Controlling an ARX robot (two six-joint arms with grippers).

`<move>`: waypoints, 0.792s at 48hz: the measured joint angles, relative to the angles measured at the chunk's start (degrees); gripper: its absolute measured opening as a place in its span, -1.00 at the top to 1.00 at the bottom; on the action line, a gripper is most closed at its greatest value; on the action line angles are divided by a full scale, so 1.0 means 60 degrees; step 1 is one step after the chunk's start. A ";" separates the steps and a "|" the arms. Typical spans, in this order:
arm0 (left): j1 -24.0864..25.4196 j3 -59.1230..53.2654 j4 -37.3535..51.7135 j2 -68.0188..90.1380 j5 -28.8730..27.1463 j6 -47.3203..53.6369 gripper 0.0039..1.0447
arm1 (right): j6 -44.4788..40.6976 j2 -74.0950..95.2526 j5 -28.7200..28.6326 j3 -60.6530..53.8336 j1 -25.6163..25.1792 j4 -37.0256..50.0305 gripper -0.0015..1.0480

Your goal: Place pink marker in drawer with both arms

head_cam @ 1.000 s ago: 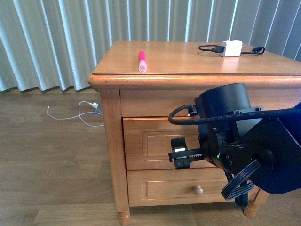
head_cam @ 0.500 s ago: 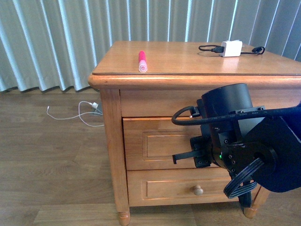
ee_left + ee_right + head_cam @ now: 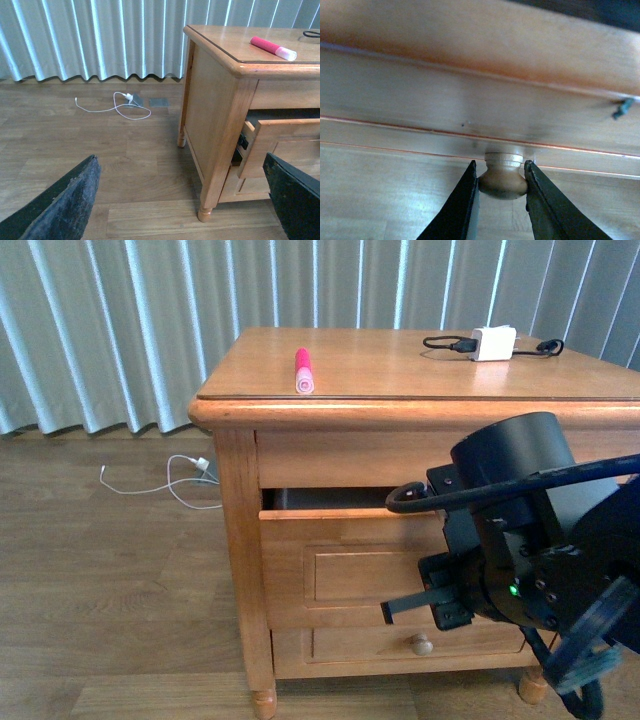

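Filling the front view, a light-brown wooden counter (image 3: pixel 400 365) stands on a plank floor (image 3: pixel 120 590) of grey-brown wood grain. Pleated grey-green curtains (image 3: pixel 120 330) hang behind it down to the floor. A thin white cable (image 3: pixel 165 480) lies looped on the floor beside the counter, near the curtains.

The counter top is smooth and slightly glossy, with a rounded moulded edge. The pink marker (image 3: pixel 303 370) lies on it near the front left corner, a short bright cylinder with its paler cap end towards the edge. Well apart from it, at the back right, sits a small white charger block (image 3: pixel 492 343) with a black cord (image 3: pixel 445 342) plugged into it.

Under the top, the drawer (image 3: pixel 350 570) stands partly open, with a dark gap above its recessed panel front. Beneath it is the lower drawer (image 3: pixel 360 642), shut, with its own small round knob.

The bulky black right arm (image 3: pixel 530 540), with its cylindrical housing and a green light, is in front of the drawer. In the right wrist view the right gripper (image 3: pixel 501 170) is clamped on the drawer's pale, rounded knob (image 3: pixel 503 181), one black finger on each side.

In the left wrist view the left gripper (image 3: pixel 180 165) is spread wide and holds nothing, its fingers (image 3: pixel 60 205) rough and dark. It hangs low over the floor off the counter's left side.
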 joint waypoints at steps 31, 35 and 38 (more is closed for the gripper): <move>0.0000 0.0000 0.0000 0.0000 0.0000 0.0000 -0.89 | 0.0510 -0.4568 -0.1326 -0.4408 0.0332 -0.0812 -0.27; 0.0000 0.0000 0.0000 0.0000 0.0000 0.0000 -0.89 | 0.0590 -0.5770 -0.1563 -0.4736 0.0237 -0.1260 -0.50; 0.0000 0.0000 0.0000 0.0000 0.0000 0.0000 -0.89 | 0.0605 -0.6925 -0.1763 -0.5002 0.0102 -0.1756 -0.70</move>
